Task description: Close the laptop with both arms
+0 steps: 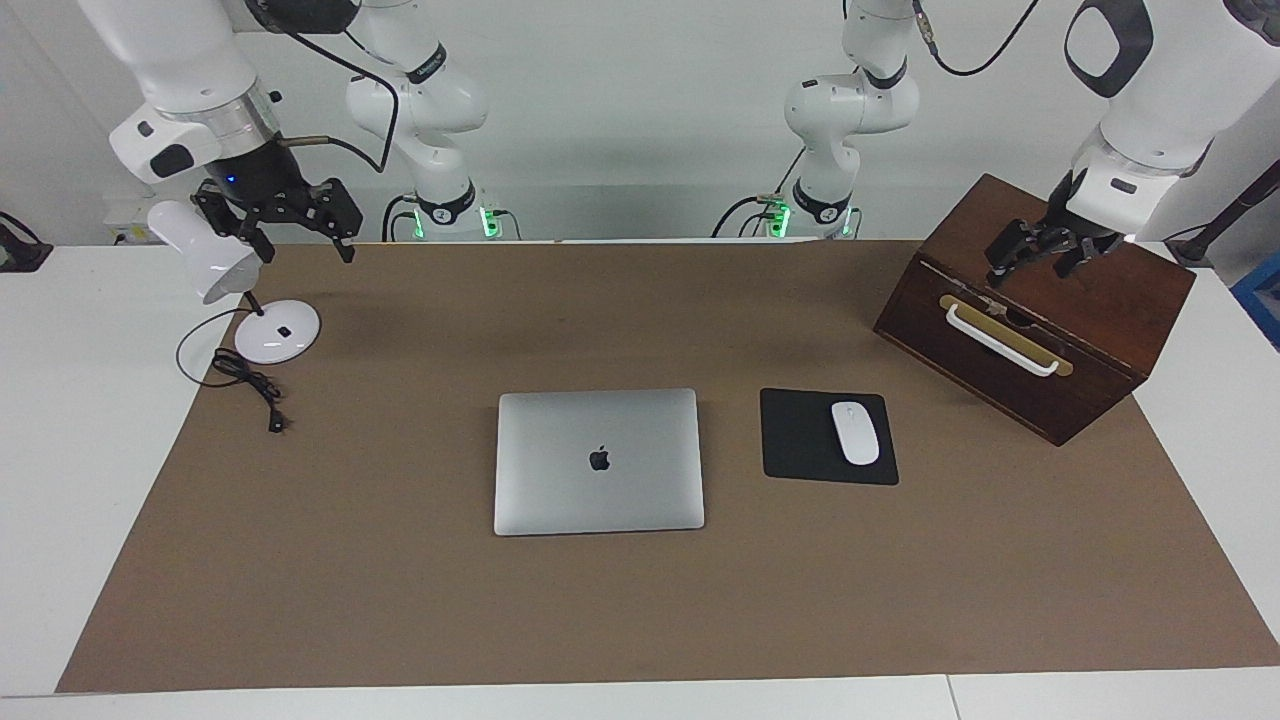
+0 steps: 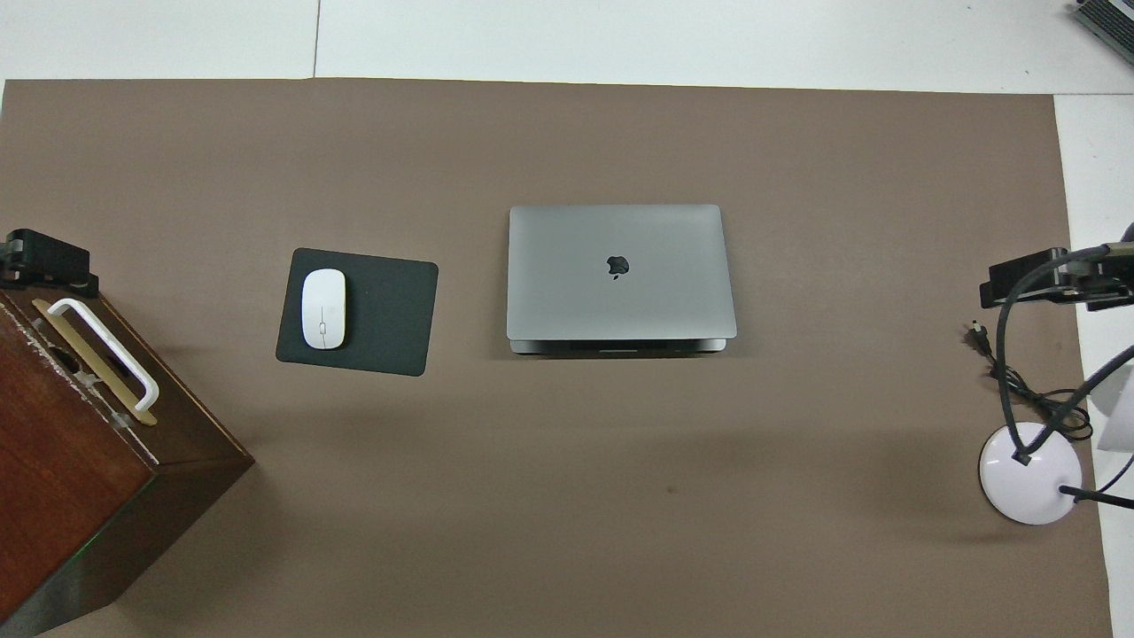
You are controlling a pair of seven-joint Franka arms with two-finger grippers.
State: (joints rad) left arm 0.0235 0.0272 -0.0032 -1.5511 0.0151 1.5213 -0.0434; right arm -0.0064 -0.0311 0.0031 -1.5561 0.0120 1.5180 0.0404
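Observation:
The silver-grey laptop lies flat in the middle of the brown mat with its lid partly open and the apple logo facing up. In the overhead view the laptop shows only a thin dark edge of its base under the lid, on the side nearer the robots. My right gripper hangs open and empty over the desk lamp at the right arm's end, and shows in the overhead view. My left gripper hangs open and empty over the wooden box, also in the overhead view. Both are well away from the laptop.
A black mouse pad with a white mouse lies beside the laptop toward the left arm's end. A dark wooden box with a white handle stands at that end. A white desk lamp and its cable are at the right arm's end.

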